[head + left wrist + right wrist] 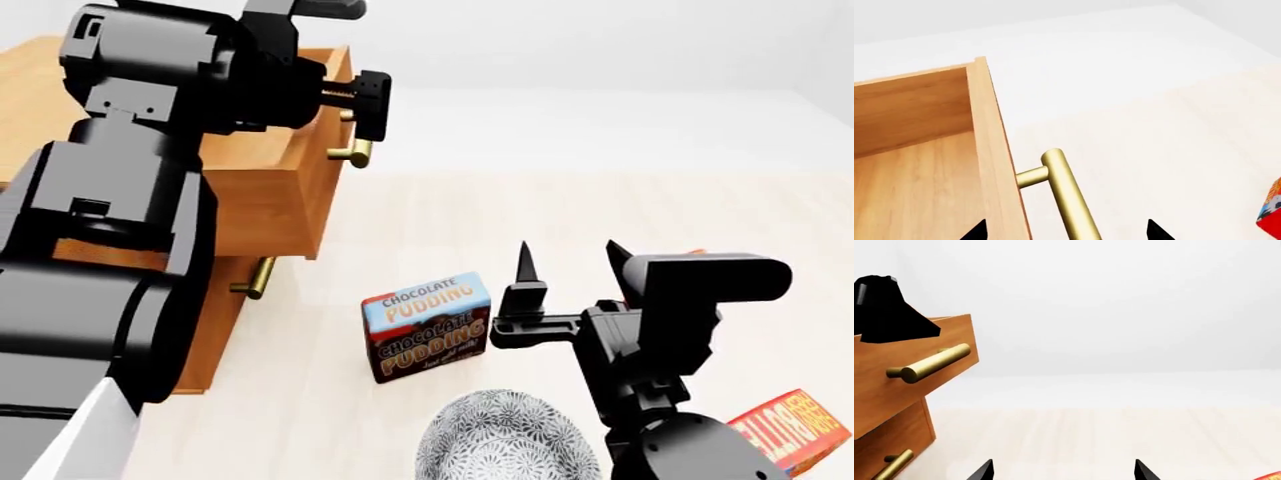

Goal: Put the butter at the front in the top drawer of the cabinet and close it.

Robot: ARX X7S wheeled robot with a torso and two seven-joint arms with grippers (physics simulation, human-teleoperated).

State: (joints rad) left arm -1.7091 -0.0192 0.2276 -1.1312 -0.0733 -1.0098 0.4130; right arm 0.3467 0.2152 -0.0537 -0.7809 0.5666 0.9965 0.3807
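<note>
The cabinet (pixel 267 195) stands at the left with its top drawer (pixel 921 165) pulled out and nothing inside the part that shows. My left gripper (pixel 1067 232) (pixel 350 100) is open, its fingertips on either side of the drawer front and the brass handle (pixel 1064 190). The butter (pixel 790 430), a red-orange lettered box, lies at the near right. My right gripper (pixel 571 265) (pixel 1063 471) hangs open over the floor left of the butter, holding nothing.
A chocolate pudding box (pixel 427 325) stands in the middle, and a speckled grey bowl (pixel 507 438) sits nearer to me. The lower drawer's handle (pixel 254 278) (pixel 894 465) juts out below. An orange corner (pixel 691 254) peeks from behind my right gripper. A red box corner (pixel 1271 210) shows at one edge.
</note>
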